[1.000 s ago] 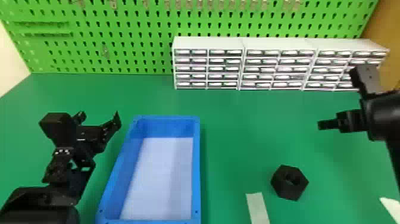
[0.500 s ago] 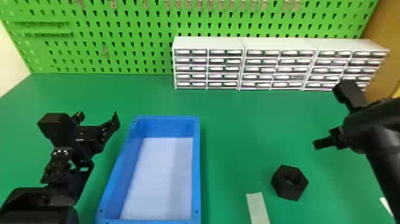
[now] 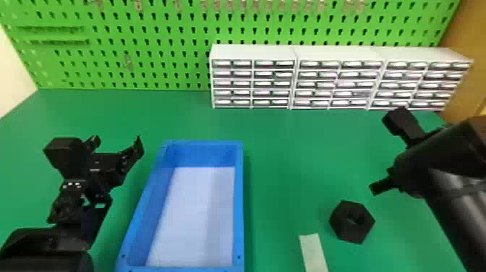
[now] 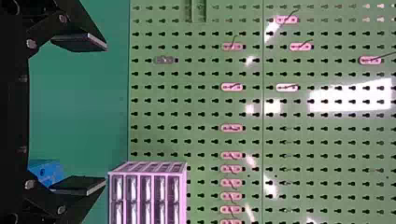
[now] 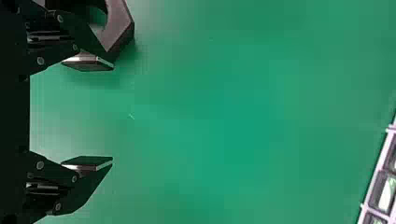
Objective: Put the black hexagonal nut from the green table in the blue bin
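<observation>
The black hexagonal nut (image 3: 349, 229) lies flat on the green table (image 3: 289, 159), right of the blue bin (image 3: 238, 206). Up and to the right of the nut is my right gripper (image 3: 390, 182), partly hidden by its own arm. In the right wrist view, my right gripper (image 5: 110, 113) is open with nothing between its fingers; the nut (image 5: 122, 25) shows partly behind one finger, outside the gap. My left gripper (image 3: 116, 143) stands to the left of the bin. Seen from the left wrist, that gripper (image 4: 102, 113) is open and holds nothing.
White drawer units (image 3: 296, 81) stand along the back before a green pegboard (image 3: 144, 47). A pale strip (image 3: 313, 253) is on the table between bin and nut. The right forearm (image 3: 452, 202) spans the table's right side.
The right arm has swung inward from the right, bringing its gripper a little closer to the nut. The left arm has hardly shifted, and nut and bin are where they were.
</observation>
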Tool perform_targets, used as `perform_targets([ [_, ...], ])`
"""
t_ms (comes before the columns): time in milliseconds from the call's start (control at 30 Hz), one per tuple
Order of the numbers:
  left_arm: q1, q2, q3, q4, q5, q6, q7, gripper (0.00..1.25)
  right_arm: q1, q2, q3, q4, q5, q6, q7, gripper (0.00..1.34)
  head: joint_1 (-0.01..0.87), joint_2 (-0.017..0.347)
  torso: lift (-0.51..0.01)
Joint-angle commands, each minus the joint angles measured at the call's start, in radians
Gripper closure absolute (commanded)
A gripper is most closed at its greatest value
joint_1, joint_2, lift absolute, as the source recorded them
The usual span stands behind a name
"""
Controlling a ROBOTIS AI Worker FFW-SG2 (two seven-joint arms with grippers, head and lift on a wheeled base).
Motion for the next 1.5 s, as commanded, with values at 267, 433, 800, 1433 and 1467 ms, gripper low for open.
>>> perform_targets([
  [267,0.003,0.0,0.003,0.0,-0.005,0.002,-0.002,0.25,0.019,0.0,0.04,0.013,0.034,0.003,0.056,0.54,0.686,0.052,-0.097],
  [433,0.001,0.0,0.003,0.0,-0.008,0.002,-0.002,0.25,0.022,0.009,0.044,0.038,0.026,0.003,0.059,0.54,0.686,0.052,-0.097],
  [800,0.003,0.0,0.003,0.0,-0.013,0.006,-0.002,0.25,0.025,0.026,0.053,0.041,0.026,0.002,0.067,0.54,0.686,0.052,-0.097],
  [1433,0.003,0.003,0.002,0.0,-0.018,0.008,-0.002,0.25,0.042,0.04,0.058,0.058,0.013,-0.009,0.081,0.54,0.686,0.052,-0.097],
  [1467,0.001,0.003,0.002,0.0,-0.018,0.008,-0.002,0.25,0.042,0.041,0.058,0.064,0.01,-0.012,0.081,0.54,0.686,0.052,-0.097],
])
